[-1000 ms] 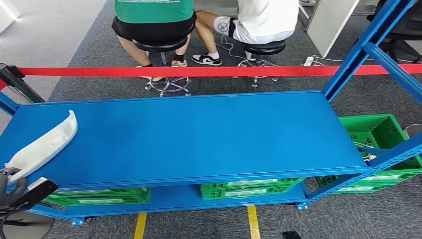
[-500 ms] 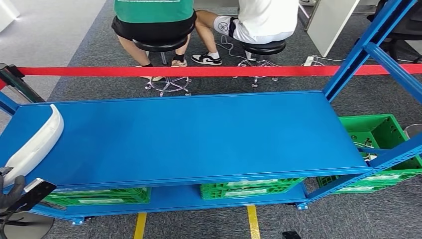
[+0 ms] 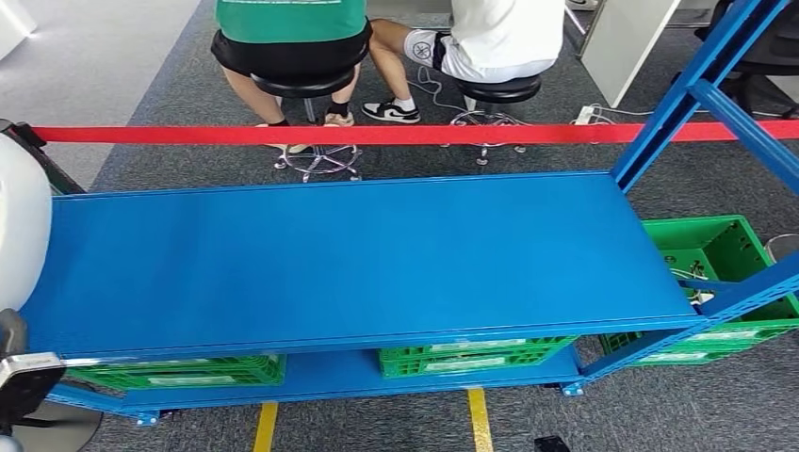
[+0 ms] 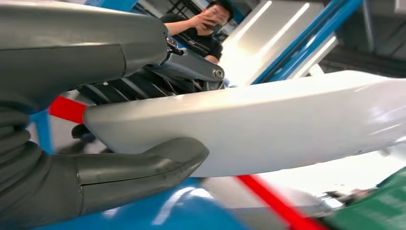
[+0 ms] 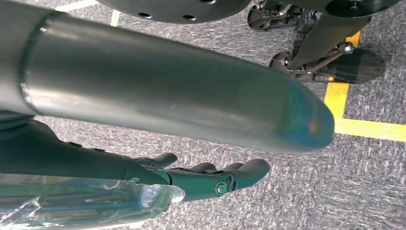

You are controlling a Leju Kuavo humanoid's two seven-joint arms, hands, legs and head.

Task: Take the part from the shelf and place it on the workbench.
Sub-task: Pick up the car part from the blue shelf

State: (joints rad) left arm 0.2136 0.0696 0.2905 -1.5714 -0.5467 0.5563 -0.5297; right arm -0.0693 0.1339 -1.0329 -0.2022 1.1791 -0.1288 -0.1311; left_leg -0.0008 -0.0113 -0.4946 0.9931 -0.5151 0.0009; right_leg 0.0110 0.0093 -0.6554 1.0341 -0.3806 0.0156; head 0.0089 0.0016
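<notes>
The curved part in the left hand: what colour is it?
Glossy white. The curved part, gripped by the left hand, shows best in the left wrist view.

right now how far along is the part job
Done: the white curved part is off the blue shelf, gripped by the left hand between thumb and fingers. In hand: it is carried at the shelf's left end. Left: getting it onto the workbench. The right hand hangs above the carpet holding nothing.

Head view looks down on shelf; wrist views close.
</notes>
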